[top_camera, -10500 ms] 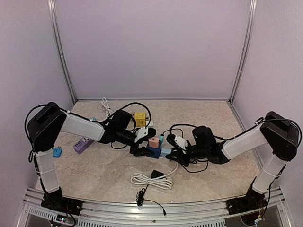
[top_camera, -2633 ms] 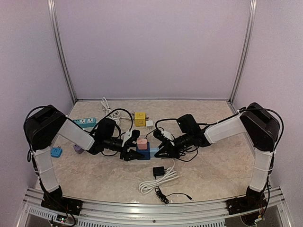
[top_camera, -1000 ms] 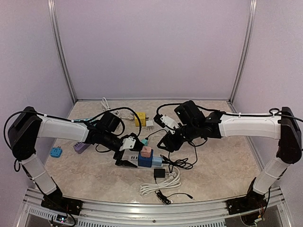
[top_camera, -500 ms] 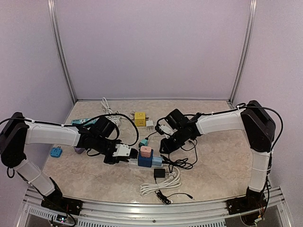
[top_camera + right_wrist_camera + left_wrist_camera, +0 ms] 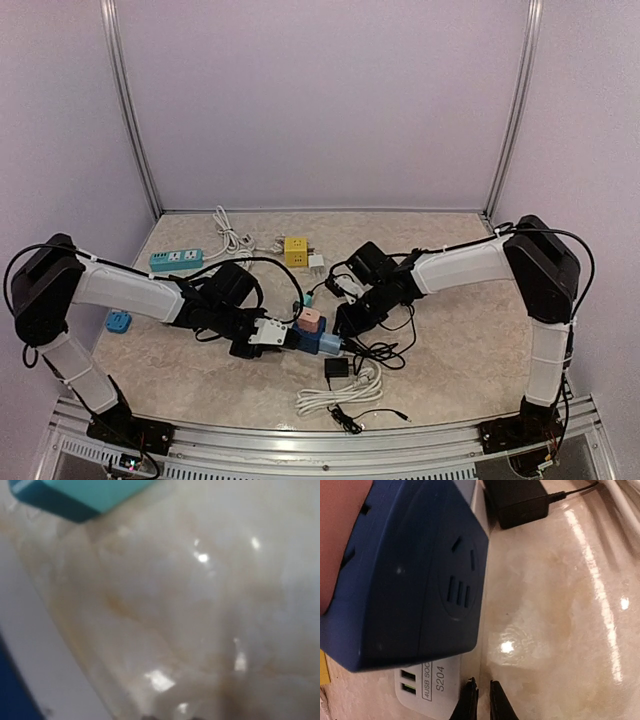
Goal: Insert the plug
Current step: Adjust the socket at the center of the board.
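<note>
Left gripper point(image 5: 481, 706) pinched to a hairline gap with nothing between the tips, low on the tabletop. The blue cube socket point(image 5: 405, 575) is right ahead of those fingertips point(image 5: 470, 700), sitting on a white USB strip point(image 5: 427, 687) whose end lies just beside the tips; can't tell if they touch. A pink cube point(image 5: 310, 320) is stacked on the blue one. A black adapter point(image 5: 520, 502) is farther out past the socket. The right gripper point(image 5: 350, 318) is down on the far side of the same socket. Its wrist view is blurred with the tips barely in frame, so can't tell wide or narrow. The teal plug point(image 5: 75, 497) lies loose ahead of the right fingers, off to the left and clearly apart. The surface is a glossy beige marble-pattern table point(image 5: 470, 340). Lilac walls point(image 5: 320, 110) with aluminium posts close it in.
</note>
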Motion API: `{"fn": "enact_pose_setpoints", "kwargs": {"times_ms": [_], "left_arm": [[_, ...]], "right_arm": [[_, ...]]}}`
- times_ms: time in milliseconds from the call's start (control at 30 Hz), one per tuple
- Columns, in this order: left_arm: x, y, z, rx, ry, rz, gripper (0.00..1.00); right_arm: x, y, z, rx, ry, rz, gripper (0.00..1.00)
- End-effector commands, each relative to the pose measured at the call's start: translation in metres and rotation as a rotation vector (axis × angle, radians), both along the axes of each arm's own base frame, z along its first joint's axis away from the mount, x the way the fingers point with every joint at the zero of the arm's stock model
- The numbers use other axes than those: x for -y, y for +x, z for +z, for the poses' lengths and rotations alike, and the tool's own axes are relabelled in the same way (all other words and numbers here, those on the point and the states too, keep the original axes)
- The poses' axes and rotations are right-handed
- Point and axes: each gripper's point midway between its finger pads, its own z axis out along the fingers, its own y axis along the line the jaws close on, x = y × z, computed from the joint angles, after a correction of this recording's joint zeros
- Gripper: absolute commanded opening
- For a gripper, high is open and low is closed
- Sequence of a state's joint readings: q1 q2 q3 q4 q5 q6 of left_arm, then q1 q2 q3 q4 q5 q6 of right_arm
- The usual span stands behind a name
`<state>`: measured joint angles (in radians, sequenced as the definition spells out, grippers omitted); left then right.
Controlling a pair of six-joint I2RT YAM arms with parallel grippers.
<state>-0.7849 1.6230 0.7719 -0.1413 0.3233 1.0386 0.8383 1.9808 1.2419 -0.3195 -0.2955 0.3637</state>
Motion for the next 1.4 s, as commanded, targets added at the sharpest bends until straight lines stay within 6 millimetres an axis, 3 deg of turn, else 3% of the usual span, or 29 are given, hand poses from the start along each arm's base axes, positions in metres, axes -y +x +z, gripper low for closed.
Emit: {"fn": "enact_pose_setpoints", "kwargs": {"times_ms": [0, 100, 233, 300, 433, 533, 700, 767, 833, 867, 967, 1033, 1167, 1367], "left_arm": [[0.002, 0.052, 0.006, 0.119, -0.081, 0.159, 0.09], [0.004, 0.086, 0.019, 0.107, -0.133, 0.303, 0.1], [0.003, 0.102, 0.026, 0.098, -0.148, 0.353, 0.11], [-0.005, 0.104, 0.023, 0.11, -0.13, 0.365, 0.11], [-0.022, 0.084, 0.012, 0.076, -0.086, 0.306, 0.12], [-0.022, 0.077, 0.025, 0.062, -0.122, 0.309, 0.14], [-0.022, 0.081, 0.039, 0.075, -0.146, 0.346, 0.18], [-0.022, 0.083, 0.044, 0.073, -0.152, 0.364, 0.23], [-0.021, 0.088, 0.05, 0.071, -0.166, 0.393, 0.35], [-0.022, 0.087, 0.05, 0.056, -0.156, 0.407, 0.42], [-0.025, 0.088, 0.055, 0.045, -0.155, 0.435, 0.65], [-0.028, 0.087, 0.058, 0.043, -0.15, 0.45, 0.75], [-0.034, 0.081, 0.065, 0.033, -0.158, 0.466, 0.8], [-0.037, 0.072, 0.068, 0.042, -0.176, 0.455, 0.81]], "right_arm": [[-0.009, -0.027, -0.001, -0.074, 0.034, 0.024, 0.21], [-0.021, -0.034, 0.004, -0.086, 0.065, 0.027, 0.22], [-0.06, -0.047, 0.02, -0.098, 0.178, 0.092, 0.23], [-0.069, -0.052, 0.024, -0.12, 0.198, 0.115, 0.23], [-0.044, -0.037, 0.03, -0.097, 0.162, 0.054, 0.23], [-0.016, -0.023, 0.045, -0.062, 0.143, 0.023, 0.25], [0.023, 0.033, 0.074, 0.099, 0.05, -0.019, 0.31], [0.018, 0.052, 0.079, 0.16, 0.035, 0.052, 0.4], [0.008, 0.067, 0.077, 0.216, -0.013, 0.163, 0.58], [0.004, 0.075, 0.075, 0.247, -0.042, 0.228, 0.62], [-0.01, 0.1, 0.067, 0.334, -0.09, 0.38, 0.66], [-0.02, 0.109, 0.067, 0.392, -0.073, 0.498, 0.66], [-0.036, 0.116, 0.07, 0.513, -0.017, 0.687, 0.66], [-0.053, 0.1, 0.057, 0.547, 0.099, 0.86, 0.68]]}}
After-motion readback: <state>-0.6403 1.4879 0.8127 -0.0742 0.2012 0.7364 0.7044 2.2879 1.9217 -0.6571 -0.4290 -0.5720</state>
